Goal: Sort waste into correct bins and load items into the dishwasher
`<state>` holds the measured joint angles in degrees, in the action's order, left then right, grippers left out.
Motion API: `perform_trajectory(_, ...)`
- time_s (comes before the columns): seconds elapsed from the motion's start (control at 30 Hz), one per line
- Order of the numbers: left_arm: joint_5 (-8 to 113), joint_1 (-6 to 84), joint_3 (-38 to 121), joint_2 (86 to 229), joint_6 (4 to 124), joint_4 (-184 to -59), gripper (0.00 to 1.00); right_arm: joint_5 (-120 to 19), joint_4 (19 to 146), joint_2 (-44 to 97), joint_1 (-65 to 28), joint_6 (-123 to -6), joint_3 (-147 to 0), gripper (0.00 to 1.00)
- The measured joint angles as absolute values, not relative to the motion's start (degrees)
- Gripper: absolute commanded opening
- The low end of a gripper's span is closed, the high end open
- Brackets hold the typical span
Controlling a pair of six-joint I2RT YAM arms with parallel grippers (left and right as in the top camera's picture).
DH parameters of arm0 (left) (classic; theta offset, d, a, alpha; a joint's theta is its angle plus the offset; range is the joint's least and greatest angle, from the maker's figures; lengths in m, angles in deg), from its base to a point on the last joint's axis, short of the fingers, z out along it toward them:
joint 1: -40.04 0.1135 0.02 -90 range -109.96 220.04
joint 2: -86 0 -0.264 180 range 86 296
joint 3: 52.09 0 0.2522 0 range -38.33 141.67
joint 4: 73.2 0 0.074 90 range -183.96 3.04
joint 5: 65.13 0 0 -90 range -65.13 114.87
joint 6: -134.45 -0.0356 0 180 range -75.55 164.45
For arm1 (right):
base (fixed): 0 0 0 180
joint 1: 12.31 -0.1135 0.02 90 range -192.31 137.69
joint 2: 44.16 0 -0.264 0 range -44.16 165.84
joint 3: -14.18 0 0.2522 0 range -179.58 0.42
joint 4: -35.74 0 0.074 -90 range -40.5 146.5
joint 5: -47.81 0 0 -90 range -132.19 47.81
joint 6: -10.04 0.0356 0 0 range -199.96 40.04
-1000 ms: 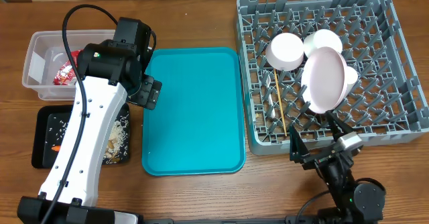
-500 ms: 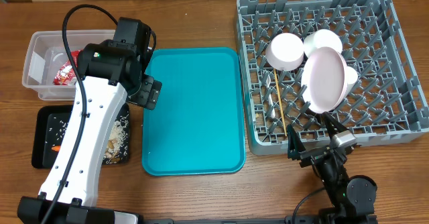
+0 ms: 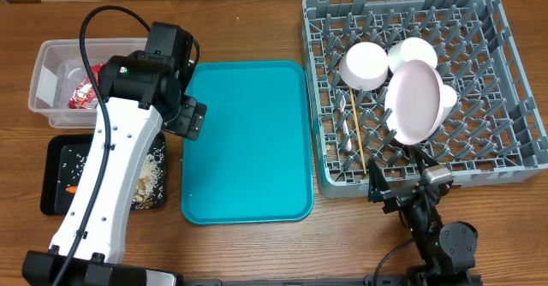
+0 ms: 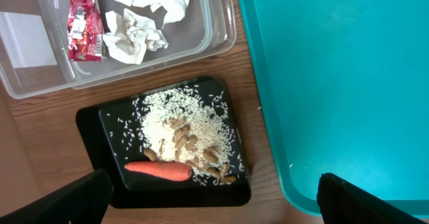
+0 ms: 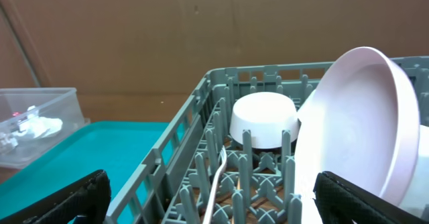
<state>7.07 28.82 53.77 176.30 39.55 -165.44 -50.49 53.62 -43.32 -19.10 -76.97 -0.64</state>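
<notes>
The grey dish rack at 2 o'clock carries the white plate, tilted beside two bowls; we judge a knock from the right gripper, spread wide and empty at the rack's 6 o'clock wall, could topple it. The left gripper, likewise spread and empty, hangs above the black tray at 8 o'clock, holding carrot and rice. The plate hides most of the cup; the fork is unclear

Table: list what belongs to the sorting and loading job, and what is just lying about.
Job: wrapper, napkins, carrot, rice, tub, black tray, plate, bowls, fork, stick, rack.
Lying about: teal tray.
</notes>
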Motion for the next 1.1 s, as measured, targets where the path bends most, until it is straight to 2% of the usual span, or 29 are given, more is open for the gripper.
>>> perform_trajectory(0.43,7.0,28.8,53.8,176.3,39.5,-165.4,1.0,-50.3,53.7,-43.3,-17.8,-81.6,-0.6,1.0)
perform_trajectory(1.1,7.1,28.8,53.8,176.3,39.5,-165.4,1.0,-50.2,53.6,-43.3,-15.3,-82.4,-0.6,1.0)
